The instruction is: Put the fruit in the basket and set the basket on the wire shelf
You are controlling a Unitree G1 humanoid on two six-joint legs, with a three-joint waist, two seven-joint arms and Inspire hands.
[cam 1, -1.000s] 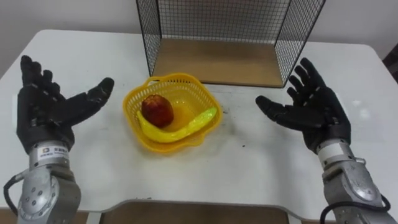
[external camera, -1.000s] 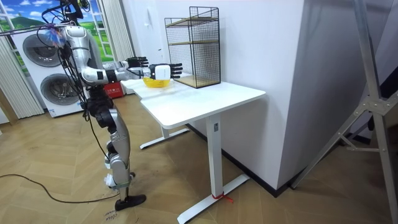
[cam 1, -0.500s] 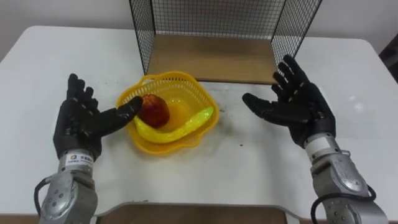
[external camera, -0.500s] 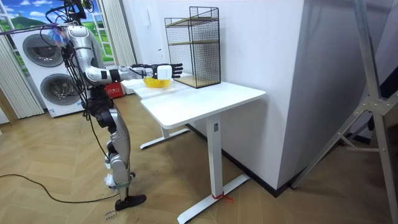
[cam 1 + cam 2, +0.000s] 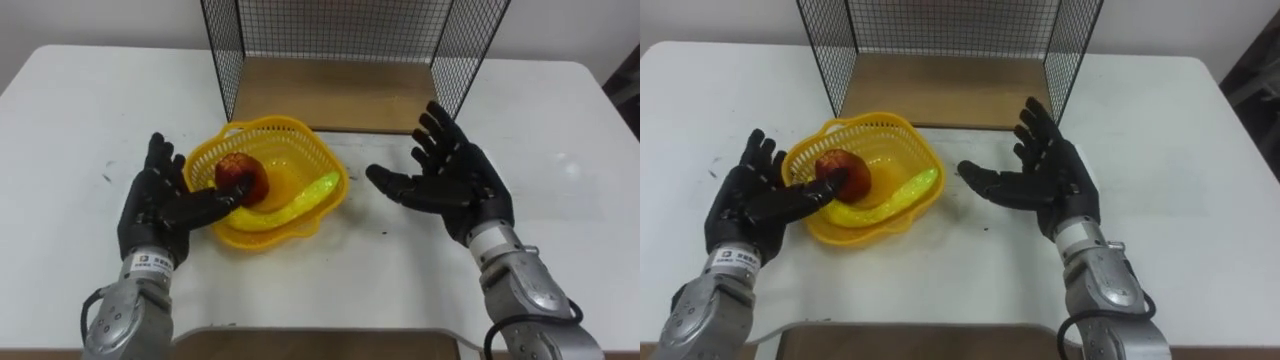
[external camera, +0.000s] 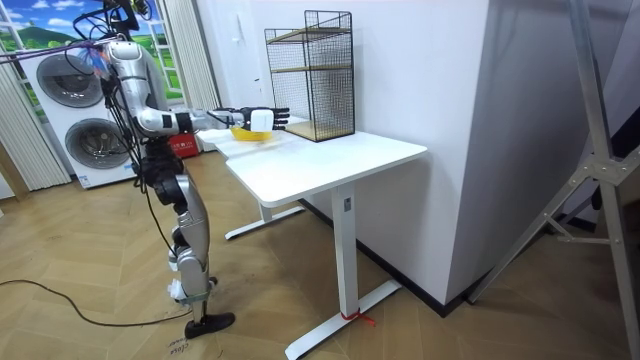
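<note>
Fruit (image 5: pixel 240 178) is in the basket (image 5: pixel 285 125); left hand (image 5: pixel 155 215) nears its rim, right hand (image 5: pixel 455 190) stands off, fingers spread. Next: clasp, lift onto wire shelf (image 5: pixel 340 95).

Stance: stood upright at the tabletop's (image 6: pixel 330 160) edge on the room view's left, both arms held out forward over it.
Left arm: entered from the lower left, forearm crossing the near edge, wrist straight.
Left hand (image 5: pixel 158 212): open, palm turned inward to the right, fingers straight and spread, pointing toward the far edge, thumb stretched out to the right.
Right arm: entered from the lower right, forearm slanting up and leftward.
Right hand (image 5: pixel 458 185): open, palm facing left, fingers spread, pointing up and away, thumb stretched leftward.
Hands together: apart, palms facing each other.
</note>
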